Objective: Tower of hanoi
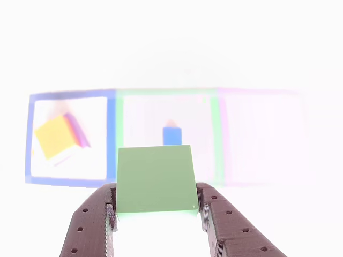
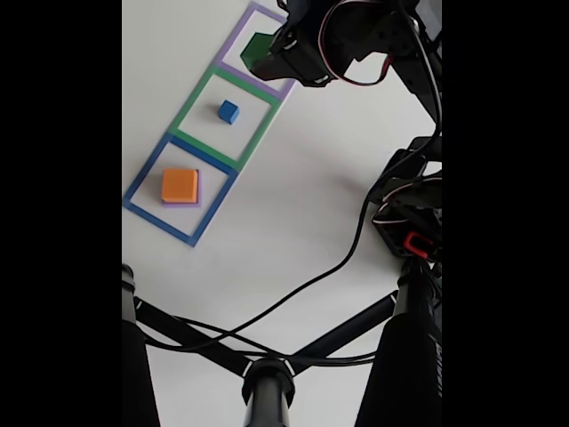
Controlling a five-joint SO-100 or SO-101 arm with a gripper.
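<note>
My gripper (image 1: 157, 208) is shut on a green cube (image 1: 155, 178), one dark finger pressed to each side. In the fixed view the gripper (image 2: 264, 55) holds this green cube (image 2: 256, 48) over the purple square outline (image 2: 233, 68) at the top; whether the cube touches the table I cannot tell. A small blue cube (image 2: 228, 111) sits inside the green outline (image 2: 191, 102), and it appears again in the other view as the blue cube (image 1: 171, 135). An orange cube (image 2: 180, 185) rests on a purple cube (image 2: 197, 190) inside the blue outline (image 2: 142, 182).
The three flat outlines lie in a diagonal row on the white table (image 2: 293, 205). Black cables (image 2: 338, 267) cross the table's lower part, and the arm's base (image 2: 409, 222) stands at the right. A black stand (image 2: 267, 382) fills the bottom edge.
</note>
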